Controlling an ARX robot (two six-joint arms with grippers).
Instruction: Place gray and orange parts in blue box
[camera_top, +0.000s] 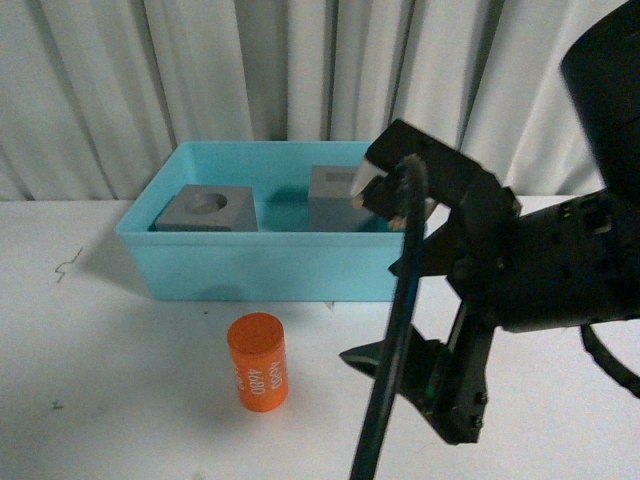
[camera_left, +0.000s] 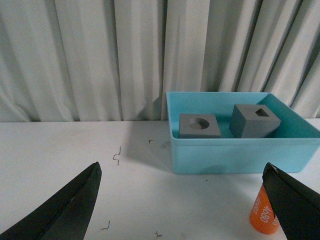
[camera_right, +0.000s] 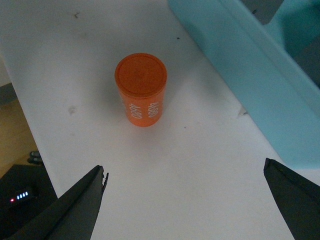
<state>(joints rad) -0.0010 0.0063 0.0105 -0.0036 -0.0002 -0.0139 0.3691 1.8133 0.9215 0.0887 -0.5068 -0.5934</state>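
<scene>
- Front view: round-recess cube (camera_top: 205, 208) and square-recess cube (camera_top: 328, 205) lie inside blue box (camera_top: 260, 265), near counter's back edge.
- Orange cylinder (camera_top: 258, 362) stands upright before it, toward front edge.
- Left gripper (camera_left: 182, 169), right gripper (camera_right: 184, 169): spread wide, empty.

we've got round-recess gray cube (camera_top: 205, 208) + square-recess gray cube (camera_top: 335, 198) sitting in blue box (camera_top: 260, 265) | orange cylinder (camera_top: 258, 362) upright outside, just in front | white text maybe 4680

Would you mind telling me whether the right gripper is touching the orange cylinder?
Apart. The right wrist view shows the orange cylinder standing upright, with bare white table between it and both spread fingers of the right gripper.
</scene>
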